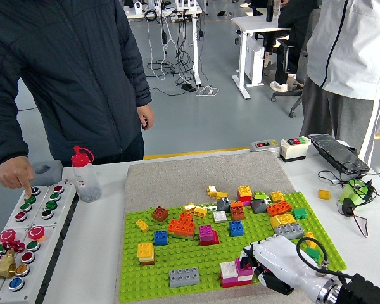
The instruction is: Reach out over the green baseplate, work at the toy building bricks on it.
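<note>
On the white worktop (95, 253) a person in a dark jacket (63, 76) stands at the far side, one finger pressing a button on the button panel (25, 234) at the left, beside a small bottle (85, 175) with a red cap. Across the middle lies the green baseplate (196, 253) on a grey mat (196, 174), scattered with toy bricks (182, 225). Near its front right corner the right robot hand (256, 259) rests white and curled, fingers pinching a pink and white brick stack (235, 272).

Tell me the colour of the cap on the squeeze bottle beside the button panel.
Red: the squeeze bottle has a red cap, seen clearly in the head view.
</note>
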You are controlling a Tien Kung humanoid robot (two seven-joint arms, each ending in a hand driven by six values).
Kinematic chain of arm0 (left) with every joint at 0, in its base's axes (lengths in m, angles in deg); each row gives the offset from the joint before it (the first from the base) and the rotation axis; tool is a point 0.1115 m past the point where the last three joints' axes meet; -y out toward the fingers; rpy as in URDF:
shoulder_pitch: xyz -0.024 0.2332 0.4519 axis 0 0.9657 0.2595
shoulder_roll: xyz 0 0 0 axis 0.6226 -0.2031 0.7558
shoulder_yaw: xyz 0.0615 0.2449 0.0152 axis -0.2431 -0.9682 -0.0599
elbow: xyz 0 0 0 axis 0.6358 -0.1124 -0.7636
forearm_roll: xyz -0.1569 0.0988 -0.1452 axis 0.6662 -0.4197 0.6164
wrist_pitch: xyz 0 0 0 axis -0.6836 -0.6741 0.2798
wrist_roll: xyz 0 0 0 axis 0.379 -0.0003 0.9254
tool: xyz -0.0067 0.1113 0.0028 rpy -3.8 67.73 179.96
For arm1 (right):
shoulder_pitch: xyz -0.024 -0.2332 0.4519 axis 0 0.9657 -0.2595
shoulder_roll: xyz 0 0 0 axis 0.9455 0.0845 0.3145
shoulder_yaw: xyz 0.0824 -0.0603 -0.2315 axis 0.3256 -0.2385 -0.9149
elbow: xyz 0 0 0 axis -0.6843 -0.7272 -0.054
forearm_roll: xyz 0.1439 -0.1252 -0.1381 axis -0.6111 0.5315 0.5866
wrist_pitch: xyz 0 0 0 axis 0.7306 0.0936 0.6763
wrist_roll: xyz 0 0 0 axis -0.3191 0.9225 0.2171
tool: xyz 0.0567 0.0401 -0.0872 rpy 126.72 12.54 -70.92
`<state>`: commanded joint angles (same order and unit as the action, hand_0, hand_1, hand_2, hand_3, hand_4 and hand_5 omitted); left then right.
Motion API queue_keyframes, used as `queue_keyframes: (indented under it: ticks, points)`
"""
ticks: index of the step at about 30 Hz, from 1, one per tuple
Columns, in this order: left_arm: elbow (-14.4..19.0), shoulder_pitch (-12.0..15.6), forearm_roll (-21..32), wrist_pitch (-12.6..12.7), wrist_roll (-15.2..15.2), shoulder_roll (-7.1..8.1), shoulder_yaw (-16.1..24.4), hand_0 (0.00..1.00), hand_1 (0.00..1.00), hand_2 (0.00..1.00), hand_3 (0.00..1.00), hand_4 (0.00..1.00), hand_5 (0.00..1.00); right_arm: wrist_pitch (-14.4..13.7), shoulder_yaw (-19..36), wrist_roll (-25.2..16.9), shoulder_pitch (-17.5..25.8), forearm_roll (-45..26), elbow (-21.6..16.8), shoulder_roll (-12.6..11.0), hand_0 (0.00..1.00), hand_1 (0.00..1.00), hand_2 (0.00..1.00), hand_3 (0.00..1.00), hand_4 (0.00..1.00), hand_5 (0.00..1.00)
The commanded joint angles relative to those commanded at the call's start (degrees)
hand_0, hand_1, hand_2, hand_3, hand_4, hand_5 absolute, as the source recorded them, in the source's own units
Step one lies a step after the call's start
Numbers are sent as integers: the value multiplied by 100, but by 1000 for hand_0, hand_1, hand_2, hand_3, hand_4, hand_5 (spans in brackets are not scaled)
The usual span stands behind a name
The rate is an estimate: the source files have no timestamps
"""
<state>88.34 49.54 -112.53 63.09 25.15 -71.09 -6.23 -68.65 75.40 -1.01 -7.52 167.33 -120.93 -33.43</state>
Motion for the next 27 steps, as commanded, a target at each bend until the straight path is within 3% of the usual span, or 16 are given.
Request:
queue_keyframes:
  ticks: [15,17,22,23,27]
  points:
    - [0,28,-63,2,-23,-6,43,730,769,777,679,487,998,-47,531,40,86,185,-480,-89,280,378,560,530,2,2]
    - [0,35,-70,4,-26,-6,48,731,769,777,679,488,998,-54,627,74,114,180,-486,-96,312,417,599,576,55,2]
    - [0,52,-98,6,-33,-2,64,731,769,777,679,488,998,-54,906,241,200,78,-309,-100,312,417,599,576,55,2]
    - [0,54,-104,6,-34,-1,69,731,769,777,679,487,998,-78,944,253,213,55,-272,-98,395,544,763,831,382,60]
    - [0,65,-136,8,-36,4,89,731,769,777,679,487,998,-358,1231,282,310,-223,-63,-86,395,544,763,831,382,60]
